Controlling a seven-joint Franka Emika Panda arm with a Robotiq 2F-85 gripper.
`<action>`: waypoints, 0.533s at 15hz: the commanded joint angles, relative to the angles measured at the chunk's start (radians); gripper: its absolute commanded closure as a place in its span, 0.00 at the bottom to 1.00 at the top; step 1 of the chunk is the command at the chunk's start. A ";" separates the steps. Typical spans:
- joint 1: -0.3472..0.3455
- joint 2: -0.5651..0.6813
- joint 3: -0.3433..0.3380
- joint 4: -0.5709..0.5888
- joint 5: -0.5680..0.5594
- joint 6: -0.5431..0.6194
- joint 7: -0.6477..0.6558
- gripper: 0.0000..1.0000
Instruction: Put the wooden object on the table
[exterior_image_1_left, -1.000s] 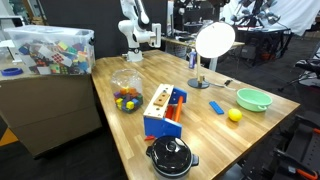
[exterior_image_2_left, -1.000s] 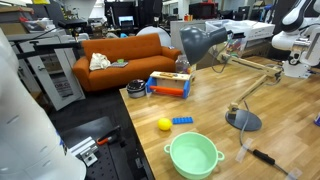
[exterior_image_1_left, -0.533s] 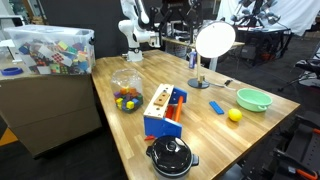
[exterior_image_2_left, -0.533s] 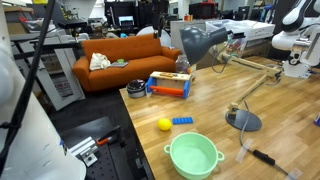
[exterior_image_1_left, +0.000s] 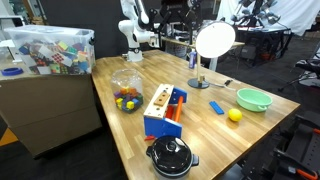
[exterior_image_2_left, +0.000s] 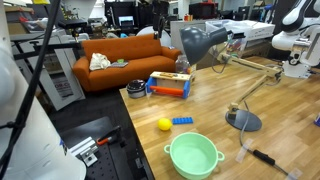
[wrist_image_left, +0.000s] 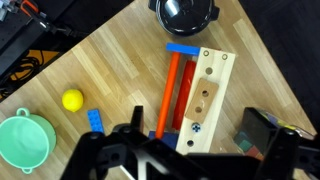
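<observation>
Wooden object (wrist_image_left: 201, 98): small mid-brown piece on the pale holed top of the blue-and-orange toy box (exterior_image_1_left: 163, 112). It lies flat on the top; its holes are visible in the wrist view. Toy box is on the table (exterior_image_1_left: 215, 135), mid-width, toward the short edge opp. the robot. Black lidded pot (exterior_image_1_left: 170, 157) just beyond it at that edge. Clear jar w/ coloured cubes (exterior_image_1_left: 126, 92) near the long edge by the cardboard box w/ clear bin (exterior_image_1_left: 45, 105), off the table. Toward the opp. long edge: flat blue brick (exterior_image_1_left: 217, 107), yellow ball (exterior_image_1_left: 234, 115), green bowl (exterior_image_1_left: 253, 99), all apart. Desk lamp (exterior_image_1_left: 213, 42) w/ round base mid-table, robot's end. Gripper (wrist_image_left: 185, 158): dark outline along the bottom of the wrist view, high above the table, fingers spread, nothing between them. White arm (exterior_image_1_left: 135, 30) at the robot's short edge.
</observation>
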 joint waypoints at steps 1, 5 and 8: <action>0.012 0.004 -0.015 0.007 0.004 0.010 0.016 0.00; 0.024 0.052 -0.023 0.023 -0.002 0.060 0.117 0.00; 0.046 0.108 -0.022 0.028 -0.011 0.072 0.177 0.00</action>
